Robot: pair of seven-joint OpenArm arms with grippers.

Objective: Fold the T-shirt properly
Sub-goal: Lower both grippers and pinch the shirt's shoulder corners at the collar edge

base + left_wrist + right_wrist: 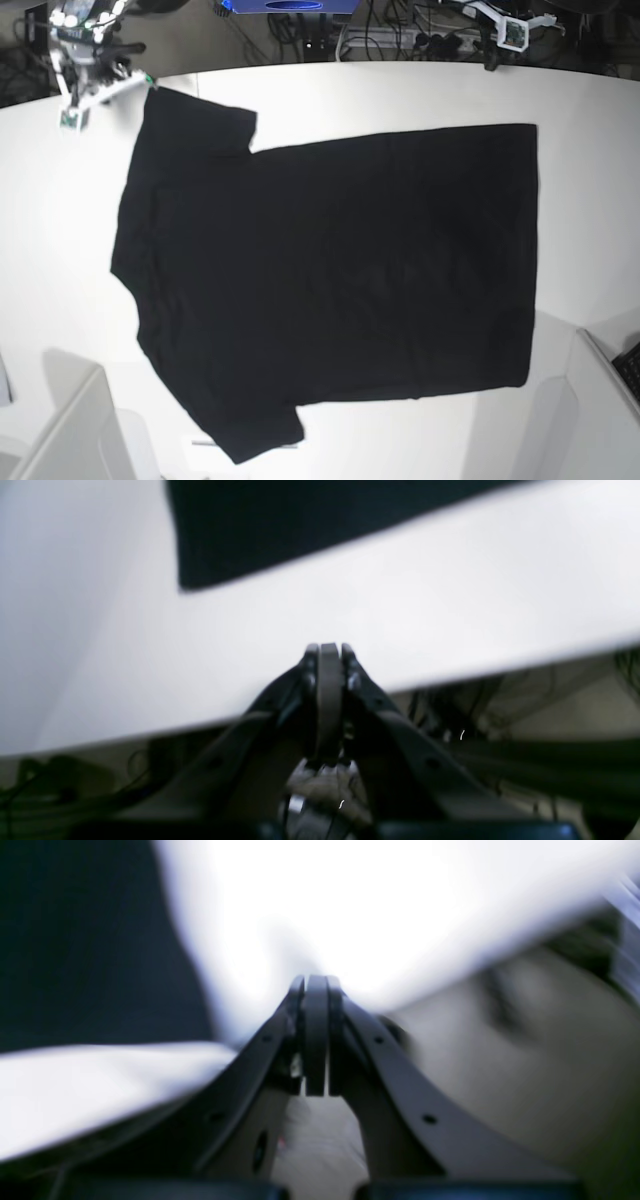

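The left gripper [328, 647] has its jaws pressed together on nothing, poised over the bare white table [450, 605] near its edge; the right gripper [316, 980] is likewise closed and empty, beside dark cloth; the T-shirt [330, 270] lies spread flat, plain black side up, across the table's middle, sleeves toward the base view's left.

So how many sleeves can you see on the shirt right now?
2. One sleeve of the black T-shirt lies at the far left; the other sleeve lies at the near left of the base view.
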